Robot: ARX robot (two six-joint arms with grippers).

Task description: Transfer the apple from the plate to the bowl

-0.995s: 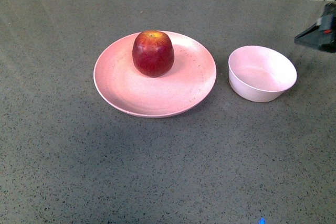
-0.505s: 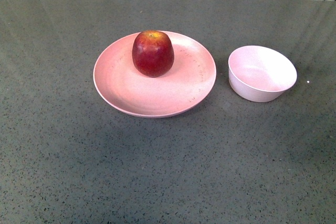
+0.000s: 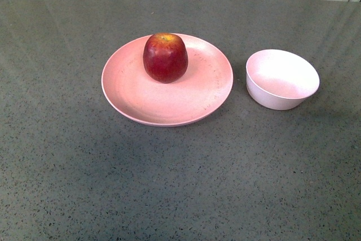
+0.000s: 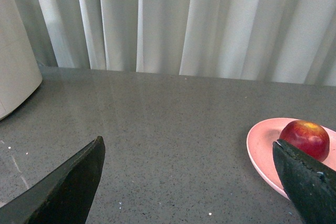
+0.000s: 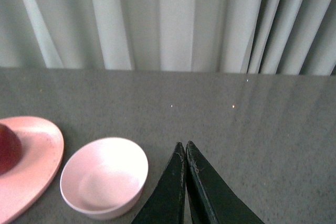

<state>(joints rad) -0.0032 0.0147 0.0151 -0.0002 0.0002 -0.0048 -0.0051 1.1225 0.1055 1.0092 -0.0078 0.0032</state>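
Observation:
The dark-red apple [image 3: 165,57] sits upright on the far part of the wide pink plate [image 3: 141,97] at the table's middle. The empty pale bowl [image 3: 282,78] stands on the table to the plate's right. Neither gripper shows in the front view. In the left wrist view my left gripper [image 4: 189,148] is open and empty, well to the side of the plate [image 4: 262,148], with the apple [image 4: 304,137] just past one fingertip. In the right wrist view my right gripper [image 5: 185,144] is shut and empty, beside the bowl [image 5: 104,177]; the plate [image 5: 37,150] and part of the apple [image 5: 8,148] show beyond it.
The grey speckled table [image 3: 180,184] runs back to a pale curtain [image 4: 210,19]. A white rounded object [image 4: 16,66] stands at the table's edge in the left wrist view.
About two seconds ago my right gripper showed at the right edge of the front view; it has drawn out of that view. Apple, plate and bowl have not moved.

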